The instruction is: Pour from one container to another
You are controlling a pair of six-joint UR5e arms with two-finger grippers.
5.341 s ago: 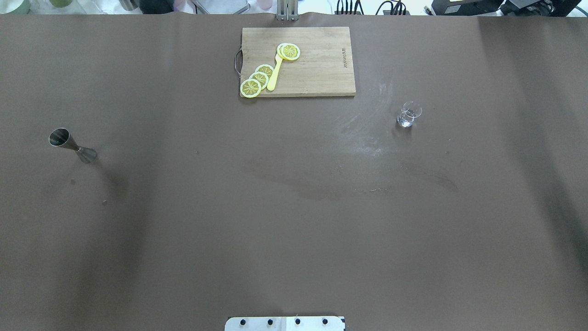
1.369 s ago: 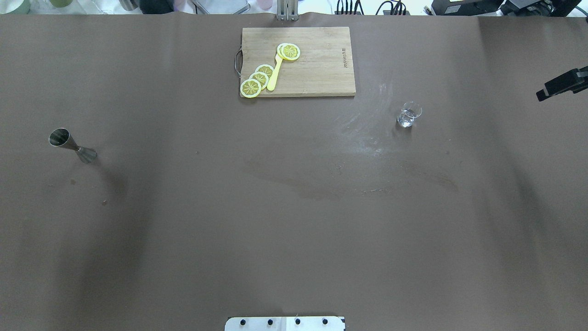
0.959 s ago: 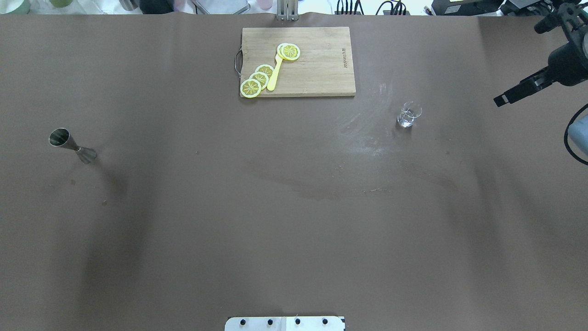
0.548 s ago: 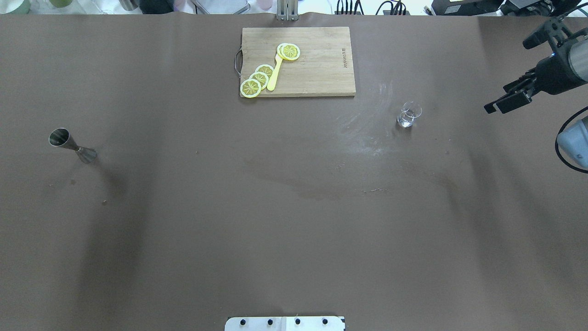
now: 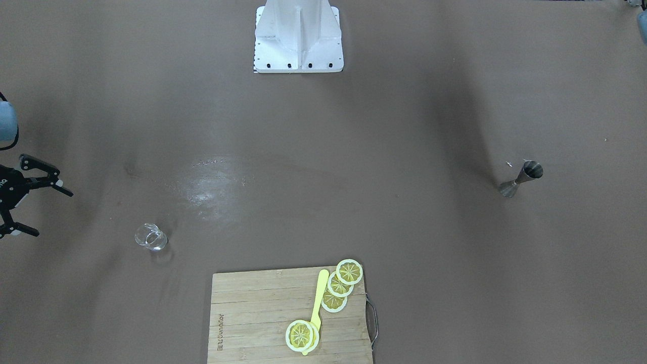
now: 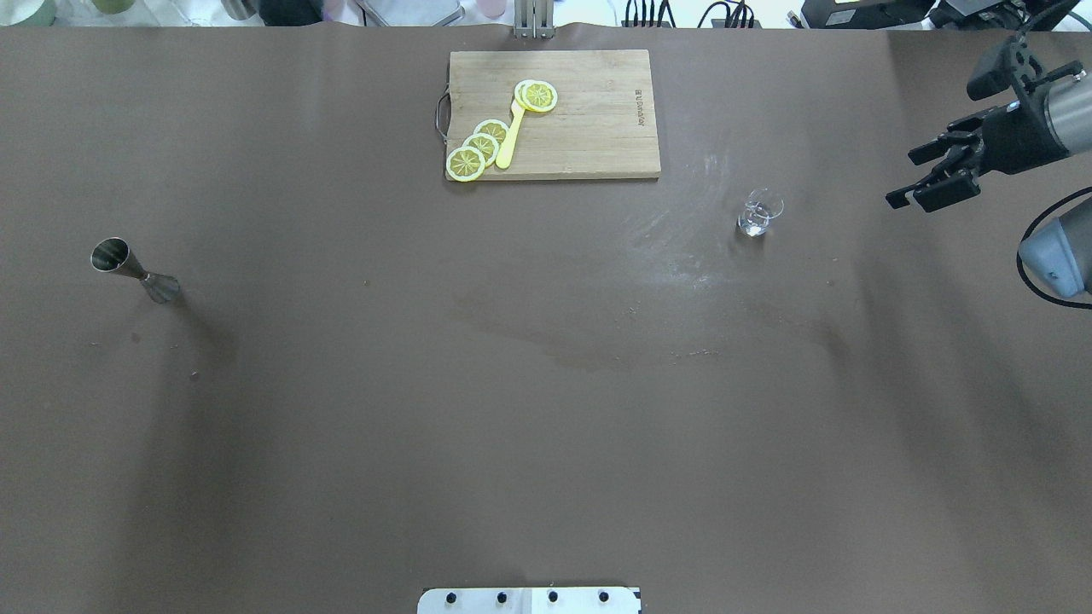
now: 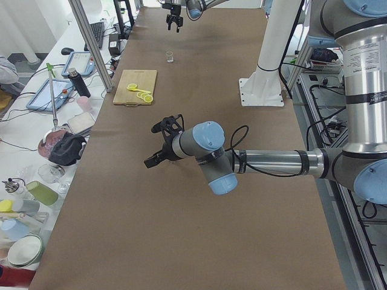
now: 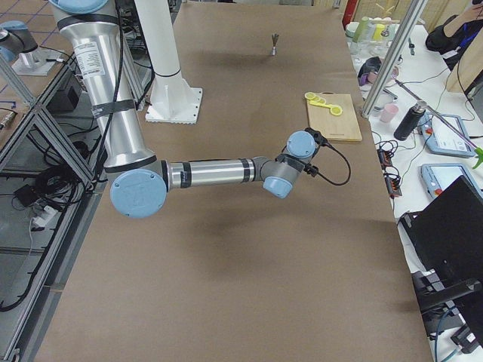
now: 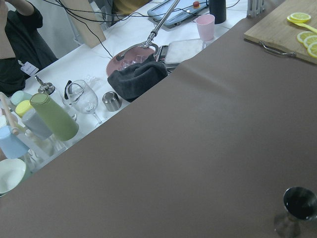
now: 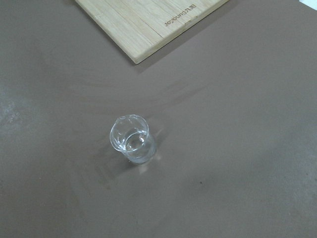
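The right end effector (image 6: 900, 181) hangs released near the small clear glass cup (image 6: 758, 213). The dull grey steel hourglass-shaped jigger (image 6: 135, 271) stands alone. For the left end effector (image 7: 150, 147), I cannot tell.

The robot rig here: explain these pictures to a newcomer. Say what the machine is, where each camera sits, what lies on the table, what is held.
Two robot arms at a table. Cameras: one above behind the robot, one facing it, one at each table end, one on each wrist. A steel jigger stands on the robot's left, a glass cup on its right, a cutting board with lemon slices at the far side. The right gripper is open, empty, apart from the cup. The left gripper shows only side-on; state unclear.
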